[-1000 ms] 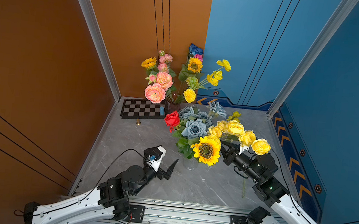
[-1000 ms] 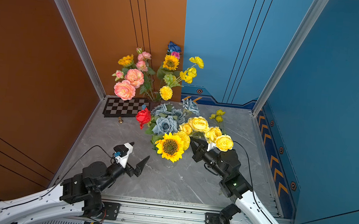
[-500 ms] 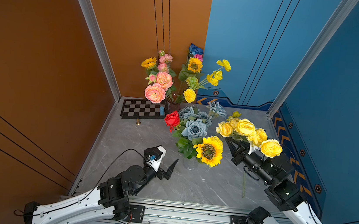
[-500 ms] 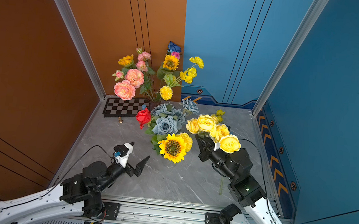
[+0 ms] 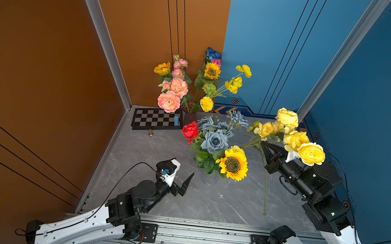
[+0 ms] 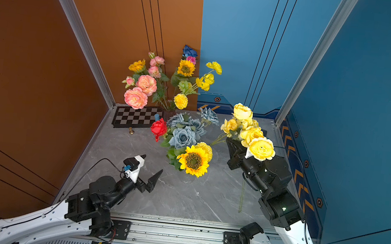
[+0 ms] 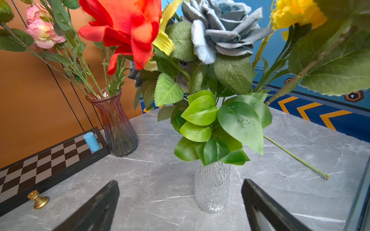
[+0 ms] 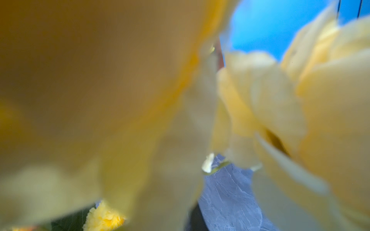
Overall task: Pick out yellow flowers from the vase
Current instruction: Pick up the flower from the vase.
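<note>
My right gripper [image 5: 263,144] [image 6: 228,141] is shut on the green stem of a pale-yellow rose cluster [image 5: 295,140] [image 6: 252,133], held right of the clear glass vase [image 5: 209,178] [image 7: 212,186]. The stem's lower end [image 5: 265,212] [image 7: 325,176] is still in the vase. Blurred yellow petals [image 8: 280,100] fill the right wrist view and hide the jaws. In the vase stand a sunflower [image 5: 233,165] [image 6: 194,160], a yellow pompom [image 5: 237,149], grey-blue roses [image 5: 214,140] and a red rose [image 5: 190,130]. My left gripper [image 5: 184,168] [image 7: 180,181] is open, empty, just left of the vase.
At the back a tinted glass vase [image 5: 188,117] [image 7: 117,128] holds pink peonies, sunflowers and yellow poppies. Beside it lie a chessboard [image 5: 155,119], a blue cylinder [image 5: 176,120] and a brass knob [image 5: 150,132]. Walls close in on both sides.
My right gripper has carried the yellow rose cluster right and back. The left arm has not moved.
</note>
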{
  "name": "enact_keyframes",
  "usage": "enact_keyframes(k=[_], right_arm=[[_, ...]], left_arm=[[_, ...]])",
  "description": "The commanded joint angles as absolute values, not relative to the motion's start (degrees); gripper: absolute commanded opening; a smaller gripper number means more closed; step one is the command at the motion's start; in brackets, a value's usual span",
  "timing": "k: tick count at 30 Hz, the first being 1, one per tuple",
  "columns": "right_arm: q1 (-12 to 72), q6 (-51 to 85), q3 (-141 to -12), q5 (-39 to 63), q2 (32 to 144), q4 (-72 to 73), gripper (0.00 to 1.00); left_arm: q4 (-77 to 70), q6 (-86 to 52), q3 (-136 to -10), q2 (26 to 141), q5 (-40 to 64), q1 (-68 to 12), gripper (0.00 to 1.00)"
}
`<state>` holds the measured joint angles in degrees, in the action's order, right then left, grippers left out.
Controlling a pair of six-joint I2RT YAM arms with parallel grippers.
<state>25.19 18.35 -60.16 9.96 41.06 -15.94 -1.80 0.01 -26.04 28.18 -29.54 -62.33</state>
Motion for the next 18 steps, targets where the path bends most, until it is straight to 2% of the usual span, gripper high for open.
enact_keyframes(k=[1,18], right_arm=[[23.9,16.3,-64.5,9.5,42.2,-18.3,0.00],[21.1,13.9,-76.0,9.9,47.0,-23.9,0.00]], left_arm=[[-1.5,0.4,-27.9,27.5,-29.0,-63.2,0.98],[-1.4,0.8,-27.2,27.1,-29.0,-63.2,0.98]])
